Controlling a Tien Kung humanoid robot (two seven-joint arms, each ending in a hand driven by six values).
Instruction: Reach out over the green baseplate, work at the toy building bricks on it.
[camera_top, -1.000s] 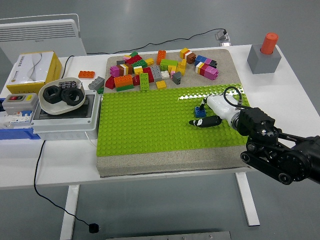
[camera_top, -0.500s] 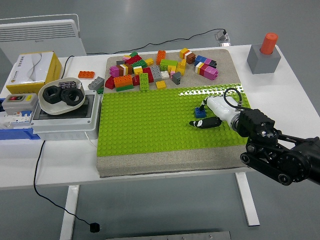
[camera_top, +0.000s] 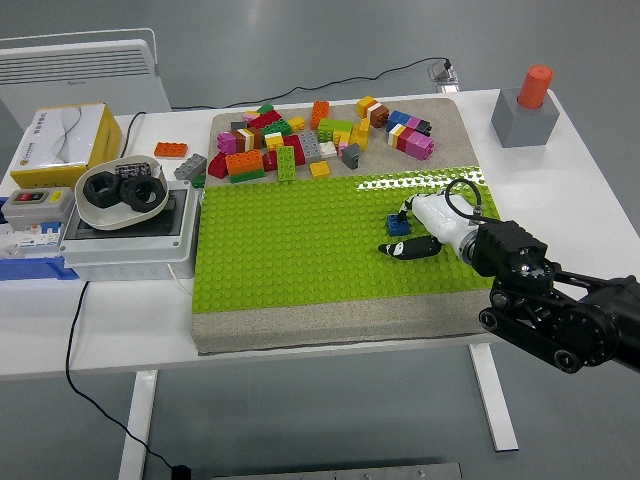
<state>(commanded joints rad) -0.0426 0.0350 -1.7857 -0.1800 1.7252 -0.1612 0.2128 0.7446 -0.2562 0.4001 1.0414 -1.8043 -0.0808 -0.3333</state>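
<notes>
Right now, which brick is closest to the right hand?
The blue brick, alone on the green baseplate at the right hand's fingertips. Most of the other bricks lie in the pile beyond the baseplate's far edge.

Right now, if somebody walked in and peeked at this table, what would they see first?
Probably the big bright green baseplate in the middle of the table, with a jumble of colourful bricks heaped just behind it. Next, the robot's right hand reaching in from the right, its fingers at a small blue brick on the baseplate.
</notes>
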